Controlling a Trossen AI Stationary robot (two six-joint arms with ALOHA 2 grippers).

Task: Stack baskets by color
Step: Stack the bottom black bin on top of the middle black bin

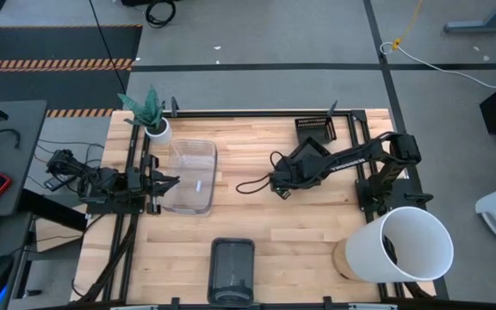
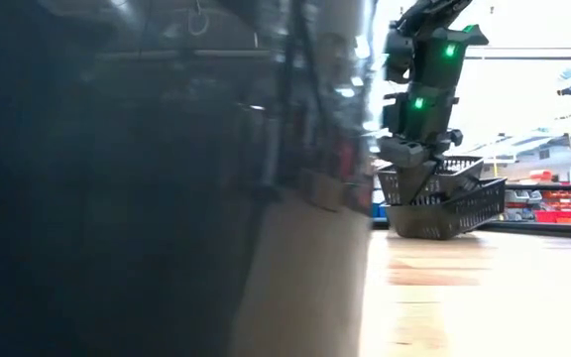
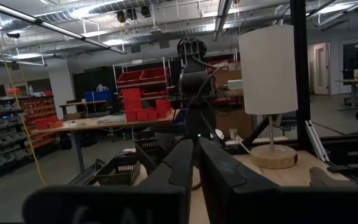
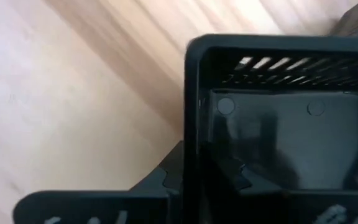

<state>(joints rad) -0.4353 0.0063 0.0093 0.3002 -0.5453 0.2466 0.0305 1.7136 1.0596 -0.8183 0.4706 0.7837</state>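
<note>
- Clear plastic baskets (image 1: 190, 175), smooth-walled and nested, sit near the table's (image 1: 265, 228) left edge; the left gripper (image 1: 164, 182) stays shut near their rim, holding nothing.
- Dark grey baskets (image 1: 232, 271), round-cornered, wait at the near edge.
- Black slotted basket (image 4: 278, 124) hangs tilted mid-table; the right gripper (image 4: 204, 174) straddles its wall, grip not yet closed.
- More black slotted baskets (image 1: 313, 128) sit at the far edge.

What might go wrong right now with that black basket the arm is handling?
In the low view, the black slotted basket at the right gripper sits tilted against another black basket. It may slide off instead of nesting. A thin black cable also loops out from that arm's wrist, and it might snag as the arm moves.
</note>
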